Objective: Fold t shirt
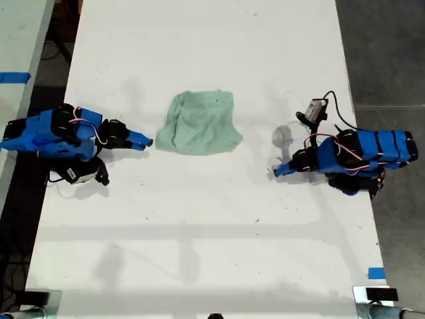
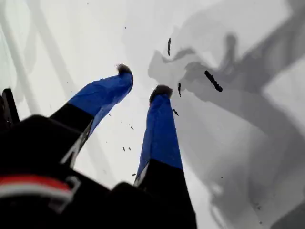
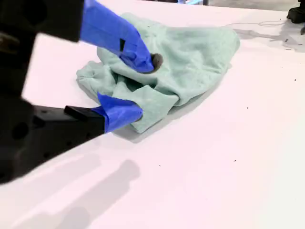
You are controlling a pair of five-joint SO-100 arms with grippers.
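The t shirt point(image 1: 200, 123) lies near the middle of the white desk point(image 1: 199, 252), a little toward the far side, between the two blue arms. It is already gathered into a compact, roughly square bundle with layers visibly doubled over one another, so I would judge that most of the folding is done. It is not a crisp fold, though: the edge toward the exterior view's left is lumpy and rounded, and the surface is creased (the second wrist view shows one thick flap tucked under another at the nearer corner).

The second tool point(image 3: 133, 88) sits right at that lumpy edge, which makes it the arm on the exterior view's left point(image 1: 141, 141). Its jaws stand moderately apart, one finger over the cloth and the other down by the desk at the flap, with nothing pinched between them as far as I can see. Whether a tip is brushing the fabric I cannot tell.

The first tool point(image 2: 142, 82) belongs to the arm on the exterior view's right point(image 1: 282, 170), well apart from the garment. Its jaws are narrowly parted over bare desk and shadow, holding nothing.

What seems left, if anything, is a last tidy of that bunched edge, or a final fold across, before both arms draw clear.
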